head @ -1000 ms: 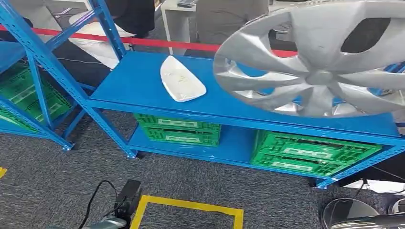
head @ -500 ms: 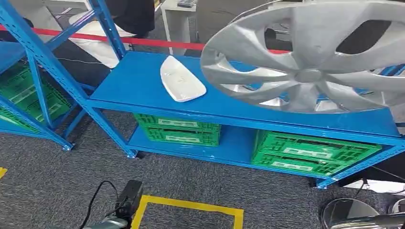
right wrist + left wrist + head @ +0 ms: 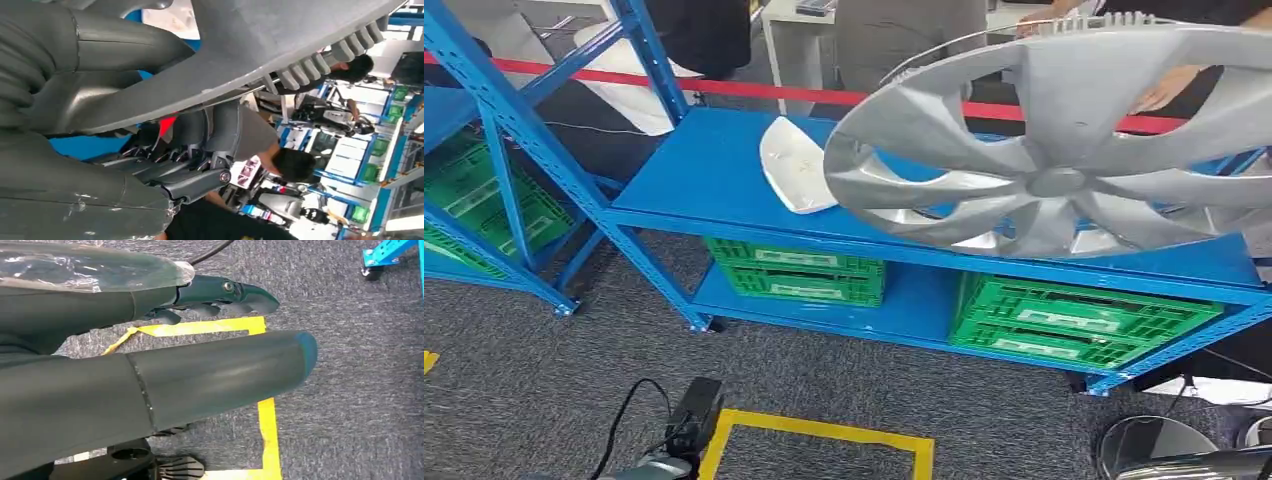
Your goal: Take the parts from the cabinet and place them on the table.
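Hubcap held above the blue shelf

The right hand (image 3: 125,145) grips the grey hubcap (image 3: 1064,150) by its rim, fingers (image 3: 165,172) curled beneath, tilted above the shelf's (image 3: 714,170) right half. A white part (image 3: 799,165) lies left of it. The left hand (image 3: 150,365) hangs over the carpet, fingers apart, holding nothing.

Bright, even indoor light with soft shadows; the near hubcap (image 3: 1064,150) is slightly blurred, wrist views soft

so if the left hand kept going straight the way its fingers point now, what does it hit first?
Most likely the grey carpet. In the left wrist view the left hand hangs holding nothing, fingers aimed past the yellow floor tape. Nothing else sits in that line, though depth is unclear.
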Controlling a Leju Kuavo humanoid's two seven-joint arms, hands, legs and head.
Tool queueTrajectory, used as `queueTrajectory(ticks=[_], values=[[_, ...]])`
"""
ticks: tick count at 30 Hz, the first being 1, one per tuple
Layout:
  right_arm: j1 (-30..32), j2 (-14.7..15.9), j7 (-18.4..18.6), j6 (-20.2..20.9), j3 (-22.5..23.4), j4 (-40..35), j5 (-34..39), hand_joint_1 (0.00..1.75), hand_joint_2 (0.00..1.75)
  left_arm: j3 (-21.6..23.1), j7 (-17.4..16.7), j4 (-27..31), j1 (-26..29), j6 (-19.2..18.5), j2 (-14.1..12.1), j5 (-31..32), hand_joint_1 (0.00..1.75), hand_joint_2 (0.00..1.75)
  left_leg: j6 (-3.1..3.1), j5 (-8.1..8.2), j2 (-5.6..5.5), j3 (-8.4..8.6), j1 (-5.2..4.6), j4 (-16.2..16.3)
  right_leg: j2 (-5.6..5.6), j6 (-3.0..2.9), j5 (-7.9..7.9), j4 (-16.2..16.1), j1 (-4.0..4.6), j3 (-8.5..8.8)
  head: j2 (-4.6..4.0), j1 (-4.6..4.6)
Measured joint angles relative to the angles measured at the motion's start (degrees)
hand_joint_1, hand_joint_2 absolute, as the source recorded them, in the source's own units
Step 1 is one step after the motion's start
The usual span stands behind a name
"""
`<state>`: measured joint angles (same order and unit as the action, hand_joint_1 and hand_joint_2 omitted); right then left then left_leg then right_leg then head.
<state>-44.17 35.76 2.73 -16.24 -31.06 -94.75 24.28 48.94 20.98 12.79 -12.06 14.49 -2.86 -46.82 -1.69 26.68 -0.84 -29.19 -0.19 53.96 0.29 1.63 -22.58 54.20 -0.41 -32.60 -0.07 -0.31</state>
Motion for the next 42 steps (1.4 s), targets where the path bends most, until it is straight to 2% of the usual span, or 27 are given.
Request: queueTrajectory(ticks=[12,19,25,29,30,31,32,34,35,36,37,38,39,40,42], values=[[-0.30,0.20,3.08,0.74,1.29,-1.07,-0.26,1.75,1.75,0.00,-0.02,0.00,0.03,-0.04,0.00,0.35,0.00,0.00,0.00,0.00,0.02,0.00,0.00,0.00,0.01,0.00,0.00,0.00,0.00,-0.01,0.00,0.00],[-0.73,0.20,3.13,1.03,1.29,-1.07,-0.26,1.75,1.75,0.00,-0.02,0.00,0.02,-0.04,0.00,0.42,0.00,0.00,0.00,0.01,0.01,-0.04,-0.07,0.12,-0.01,0.04,0.03,-0.04,-0.04,0.00,0.00,0.00],[-0.91,0.07,2.82,3.34,-0.06,-1.05,-1.59,1.75,1.75,0.00,-0.24,0.00,-0.07,-0.04,-0.02,0.61,0.00,0.00,-0.10,0.07,0.00,-0.29,-0.17,0.40,-0.06,0.24,0.14,-0.03,-0.28,-0.04,0.00,0.00],[-1.31,-0.35,2.82,3.02,-1.40,-0.74,-2.16,1.75,1.75,0.00,-0.42,0.00,-0.28,-0.04,-0.02,0.85,0.00,0.00,-0.45,-0.01,-0.03,-0.56,-0.25,0.60,-0.12,0.66,0.40,-0.23,-0.31,-0.05,0.00,0.00],[-1.69,-0.37,2.73,2.95,-1.44,-0.59,-1.69,1.75,1.75,0.00,-0.46,0.02,-0.37,-0.04,0.04,0.87,0.00,0.00,-0.93,-0.39,-0.05,-0.34,0.21,-0.13,-0.08,0.91,0.41,-0.30,0.02,-0.07,0.00,0.00],[-1.87,-0.37,2.56,2.95,-1.42,-0.46,-1.23,1.75,1.75,0.00,-0.50,0.02,-0.40,-0.04,0.11,0.90,0.00,0.00,-1.10,-0.68,-0.02,-0.02,0.44,-0.56,-0.12,0.92,-0.38,0.60,-0.32,-0.41,0.00,0.04],[-2.18,-0.37,2.32,2.99,-1.49,-0.26,-0.81,1.75,1.75,0.00,-0.57,0.02,-0.49,-0.02,0.11,0.98,0.00,0.00,-1.26,-0.82,-0.03,-0.04,0.49,-0.68,-0.11,0.99,-2.36,3.68,-0.23,-1.85,0.00,0.22],[-2.20,-0.48,1.81,3.19,-1.77,0.19,-0.31,1.75,1.75,0.00,-0.61,0.00,-0.46,-0.04,0.15,1.03,0.00,0.00,-1.26,-0.81,-0.04,-0.05,0.49,-0.67,-0.11,1.30,-6.58,13.39,-0.37,-6.18,0.00,0.24],[-2.08,-0.63,1.64,3.35,-2.12,0.53,-0.15,1.75,1.75,0.00,-0.61,0.00,-0.46,-0.02,0.18,1.03,0.00,0.00,-1.26,-0.78,-0.08,-0.05,0.49,-0.63,-0.11,1.48,-7.91,17.84,-0.47,-8.36,0.00,0.24],[-1.86,-0.81,1.38,3.56,-2.49,0.87,-0.11,1.75,1.75,0.00,-0.61,0.02,-0.44,-0.04,0.17,1.03,0.00,0.00,-1.20,-0.74,-0.18,-0.02,0.50,-0.61,-0.12,1.58,-7.71,19.56,-0.63,-9.43,0.00,0.24],[-1.72,-1.05,1.05,3.76,-2.86,1.14,-0.11,1.75,1.75,0.00,-0.61,0.02,-0.45,-0.02,0.22,1.03,0.00,0.00,-1.02,-0.62,-0.40,0.07,0.59,-0.57,-0.15,1.62,-6.07,17.88,-0.82,-8.86,0.00,0.24],[-1.65,-1.20,0.72,3.91,-3.32,1.42,-0.09,1.75,1.75,0.00,-0.61,0.00,-0.46,-0.04,0.26,1.03,0.00,0.00,-0.76,-0.44,-0.60,0.18,0.73,-0.43,-0.15,1.62,-3.54,13.88,-0.96,-7.08,0.00,0.24],[-1.59,-1.38,0.39,3.98,-3.67,1.66,-0.07,1.75,1.75,0.00,-0.61,0.02,-0.49,-0.04,0.33,1.03,0.00,0.00,-0.37,-0.15,-0.81,0.36,0.93,-0.17,-0.12,1.67,-0.59,8.39,-1.11,-4.51,0.00,0.24],[-1.50,-1.66,-0.15,4.09,-3.85,1.94,-0.04,1.75,1.75,0.00,-0.61,0.00,-0.51,-0.04,0.31,1.03,0.00,0.00,0.07,0.25,-1.02,0.33,0.96,0.18,0.07,1.82,1.61,2.98,-1.33,-2.23,0.00,0.26],[-1.50,-1.66,-0.15,4.09,-3.85,1.94,-0.04,1.75,1.75,0.00,-0.61,0.00,-0.51,-0.04,0.31,1.03,0.00,0.00,0.07,0.25,-1.02,0.33,0.96,0.18,0.07,1.82,1.61,2.98,-1.33,-2.23,0.00,0.26]])
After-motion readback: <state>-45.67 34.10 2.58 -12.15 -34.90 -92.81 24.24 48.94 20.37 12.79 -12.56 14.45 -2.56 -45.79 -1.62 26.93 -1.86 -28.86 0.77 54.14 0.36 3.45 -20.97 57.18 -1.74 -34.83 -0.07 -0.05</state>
